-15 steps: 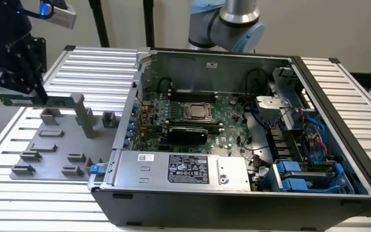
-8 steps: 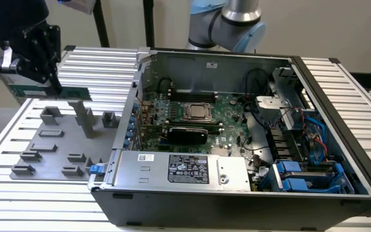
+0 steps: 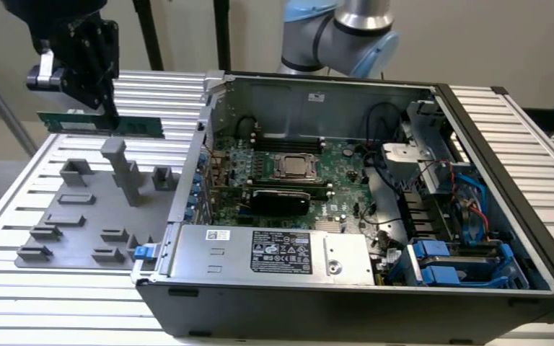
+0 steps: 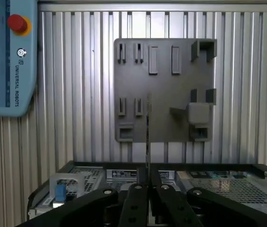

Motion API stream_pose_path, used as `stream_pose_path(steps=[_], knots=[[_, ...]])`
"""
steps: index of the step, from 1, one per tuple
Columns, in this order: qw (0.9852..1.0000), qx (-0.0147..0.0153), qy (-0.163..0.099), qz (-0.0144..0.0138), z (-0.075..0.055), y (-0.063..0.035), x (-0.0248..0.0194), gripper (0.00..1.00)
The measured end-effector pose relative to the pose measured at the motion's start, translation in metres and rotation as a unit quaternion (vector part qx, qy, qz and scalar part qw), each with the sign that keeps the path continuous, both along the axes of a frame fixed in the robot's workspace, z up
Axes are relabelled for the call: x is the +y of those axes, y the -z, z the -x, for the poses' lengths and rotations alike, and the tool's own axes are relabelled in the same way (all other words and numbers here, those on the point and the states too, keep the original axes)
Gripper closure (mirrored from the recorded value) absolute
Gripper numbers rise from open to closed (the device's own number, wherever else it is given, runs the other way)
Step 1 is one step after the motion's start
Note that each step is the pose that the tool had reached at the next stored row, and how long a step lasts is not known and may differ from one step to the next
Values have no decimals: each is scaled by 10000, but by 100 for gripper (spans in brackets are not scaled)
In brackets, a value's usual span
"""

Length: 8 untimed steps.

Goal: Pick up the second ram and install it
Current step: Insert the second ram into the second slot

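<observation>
The second ram point(image 3: 104, 123) is a long green stick held level in the air above the grey fixture plate point(image 3: 80, 216), at the exterior view's left. My gripper point(image 3: 107, 109) is shut on its upper edge from above. In the wrist view the ram point(image 4: 147, 135) appears edge-on as a thin vertical line rising from between my fingers point(image 4: 138, 201), with the fixture plate point(image 4: 164, 90) behind it. The open computer case point(image 3: 354, 303) sits to the exterior view's right of the ram, its green motherboard point(image 3: 340, 155) lying flat inside.
Upright grey posts point(image 3: 121, 169) rise from the fixture plate just below the ram. The case's tall left wall point(image 3: 210, 115) stands between the ram and the motherboard. A power supply point(image 3: 267, 252) and blue drive bays point(image 3: 450, 267) fill the case's front. A blue teach pendant point(image 4: 5, 56) lies on the slatted table.
</observation>
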State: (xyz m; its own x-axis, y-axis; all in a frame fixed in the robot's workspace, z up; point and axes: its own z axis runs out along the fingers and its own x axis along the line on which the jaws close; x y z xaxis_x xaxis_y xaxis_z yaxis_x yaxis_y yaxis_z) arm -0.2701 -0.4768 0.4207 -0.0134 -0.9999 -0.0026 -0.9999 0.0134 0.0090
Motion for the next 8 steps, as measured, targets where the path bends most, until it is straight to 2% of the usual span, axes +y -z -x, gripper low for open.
stream_pose_path(steps=[8], knots=[[10000,0,-1,-33,-367,-76,6,100]])
